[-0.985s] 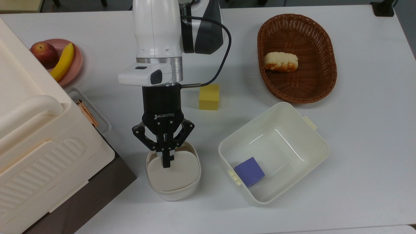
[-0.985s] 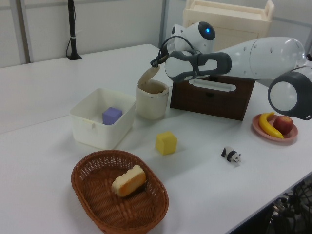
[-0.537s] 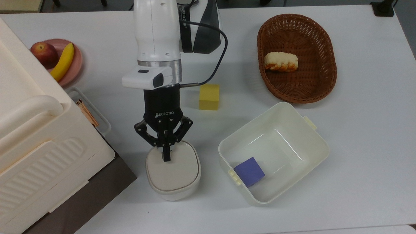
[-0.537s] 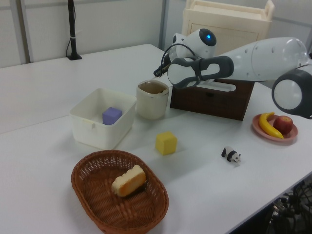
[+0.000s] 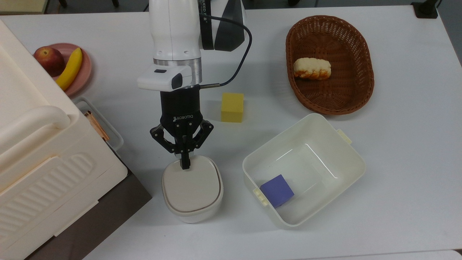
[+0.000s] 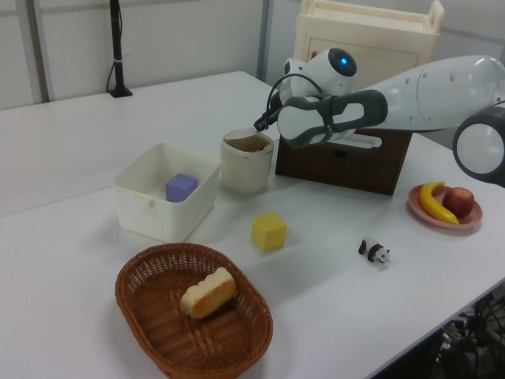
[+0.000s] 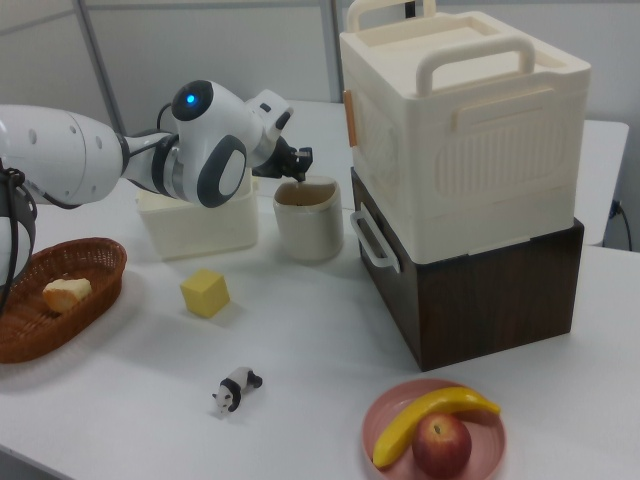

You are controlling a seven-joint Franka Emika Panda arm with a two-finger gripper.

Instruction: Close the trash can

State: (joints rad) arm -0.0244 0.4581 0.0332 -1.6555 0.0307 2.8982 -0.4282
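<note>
The bench is plain white. The trash can is cream-white with a beige lid. The gripper above it is black with white lettering, on a white arm with dark grey joints and a black cable. The tub is cream and holds a purple block. A yellow block has no pattern. The basket is brown woven wicker, with a pale yellow and orange bread roll. A pink plate carries a red apple and a yellow banana. The big case is cream with ribbed panels, on a dark brown wooden box. A toy panda is black and white.
</note>
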